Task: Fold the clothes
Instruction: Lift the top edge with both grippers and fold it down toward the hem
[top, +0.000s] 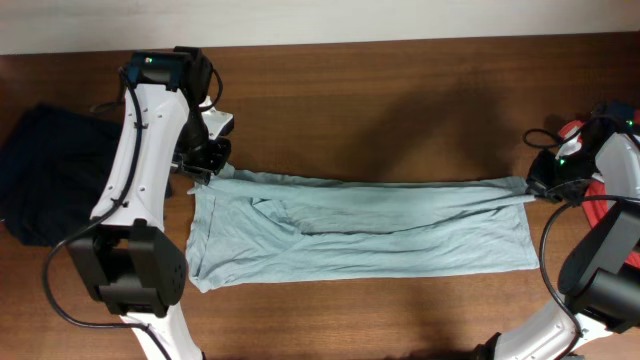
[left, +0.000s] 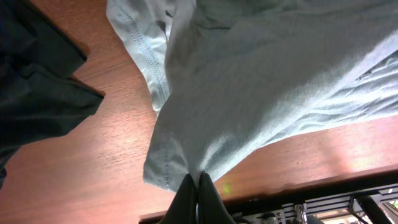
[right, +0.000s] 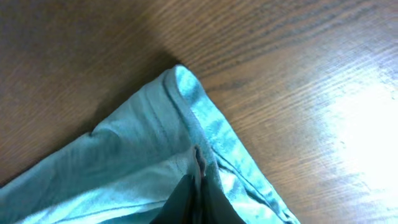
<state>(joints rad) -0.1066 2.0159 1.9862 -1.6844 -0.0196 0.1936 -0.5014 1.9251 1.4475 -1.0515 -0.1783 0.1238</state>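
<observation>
Dark brown wood is seen across the table (top: 400, 80), with a pale strip of wall along its far edge. At the far left corner of the T-shirt (top: 360, 230), the left gripper (left: 198, 182) is closed tight and the corner of the pale grey-blue fabric is pinched between its fingers. The cloth is drawn to a point there, so the corner is judged to be lifted well off the wood. At the T-shirt's far right corner, the right gripper (right: 194, 177) is seen with its fingers close together and a fold of the hem caught between them. A grip is judged to be in place there too, though how firm it is cannot be told.

Between the two pinches the T-shirt is laid out long and narrow, its far edge pulled into a nearly straight line. The corners are judged to be held apart so that the cloth is tensioned and smoothed before a fold is made. The near edge lies loose on the wood, and creases are visible near the T-shirt's left end.

Left of the T-shirt, apart from it, a navy garment (top: 45, 175) is heaped. Just beyond the T-shirt's right end, a red garment (top: 572, 130) is partly hidden behind the right arm. Both are judged to be set aside for later. Further folds across the T-shirt's length are judged yet to be made.
</observation>
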